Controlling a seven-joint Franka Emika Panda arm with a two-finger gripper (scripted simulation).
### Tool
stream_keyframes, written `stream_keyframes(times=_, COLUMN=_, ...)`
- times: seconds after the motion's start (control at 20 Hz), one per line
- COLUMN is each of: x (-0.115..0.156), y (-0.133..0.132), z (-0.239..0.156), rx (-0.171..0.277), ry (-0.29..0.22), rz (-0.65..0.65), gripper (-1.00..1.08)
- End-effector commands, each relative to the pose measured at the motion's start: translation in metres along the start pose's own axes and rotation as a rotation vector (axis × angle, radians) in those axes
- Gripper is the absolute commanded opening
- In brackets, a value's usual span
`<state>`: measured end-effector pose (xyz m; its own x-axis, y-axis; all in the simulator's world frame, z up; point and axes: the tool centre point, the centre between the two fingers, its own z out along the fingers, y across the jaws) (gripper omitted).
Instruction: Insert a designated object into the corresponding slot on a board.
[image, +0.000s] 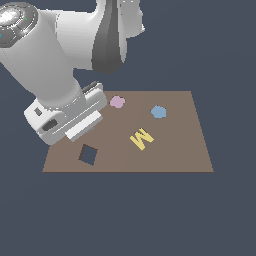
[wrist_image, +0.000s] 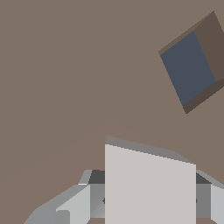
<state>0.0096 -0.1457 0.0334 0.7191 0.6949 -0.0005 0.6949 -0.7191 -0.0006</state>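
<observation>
The gripper (wrist_image: 150, 197) is clamping the tile (wrist_image: 150, 186), holding it between its fingers (wrist_image: 76, 205) above the board (image: 180, 150); in the wrist view the pale tile is filling the space between the jaws, so the grasp is looking firm, judging by that alone. In the exterior view the tile (image: 84, 126) is showing as a pale slab under the hand, sitting off the board surface and near the slot (image: 88, 154), on the side toward the exterior view's left. The slot (wrist_image: 192, 65) is empty, a dark square cut-out turned like a diamond, and it is lying apart from the tile in the wrist view, not under it. So the step in hand is the carry: the tile is lifted and is being brought toward the slot, with insertion not yet done. The next move is probably calling for a short shift to centre the tile over the slot, then a wrist turn, since the tile's edges and the slot's edges are not looking parallel in the wrist view, then a straight lowering and release. The pink blob (image: 117, 102), blue hexagon (image: 158, 112) and yellow M (image: 141, 137) are lying on the board well apart from the slot, not in the way.
</observation>
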Motion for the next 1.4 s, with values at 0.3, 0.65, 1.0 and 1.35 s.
stream_keyframes(times=0.3, x=0.0, y=0.011, z=-0.001, rx=-0.001, ry=0.0, rz=-0.211, gripper=-1.0)
stream_keyframes(times=0.65, x=0.004, y=0.024, z=-0.002, rx=-0.002, ry=0.0, rz=-0.463, gripper=-1.0)
stream_keyframes(times=1.0, x=0.011, y=0.037, z=-0.003, rx=-0.002, ry=0.0, rz=-0.741, gripper=-1.0)
stream_keyframes(times=1.35, x=0.022, y=0.047, z=-0.004, rx=-0.003, ry=-0.001, rz=-1.021, gripper=-1.0)
